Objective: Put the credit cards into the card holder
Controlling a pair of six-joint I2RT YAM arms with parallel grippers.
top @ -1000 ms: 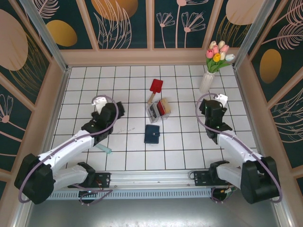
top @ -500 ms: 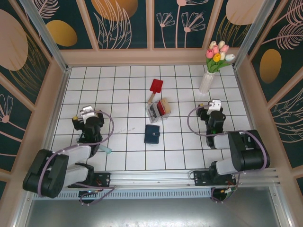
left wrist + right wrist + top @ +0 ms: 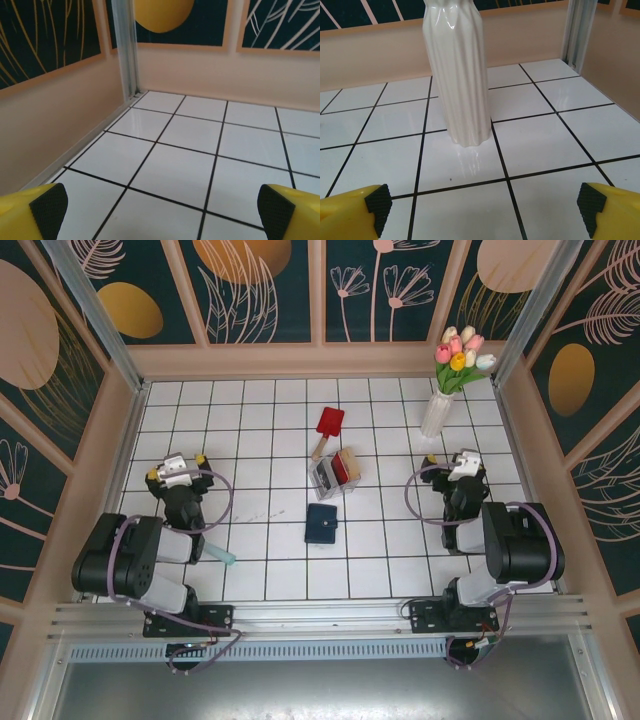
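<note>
Left arm (image 3: pixel 125 552) and right arm (image 3: pixel 515 543) now in a tight fold, left hand (image 3: pixel 176 468) and right hand (image 3: pixel 467 464) farther outward.

Glossy tiles (image 3: pixel 535 130) — ribbed glazed vase (image 3: pixel 457 75) — matt black pads (image 3: pixel 379 205) on right claw (image 3: pixel 485 207).

Field note: I log left arm (image 3: pixel 130 555) and right arm (image 3: pixel 515 545): black joints, white shells, lilac cables (image 3: pixel 231 502) looping off. Fingers (image 3: pixel 20 212) yellow, pads (image 3: pixel 49 210) black.
</note>
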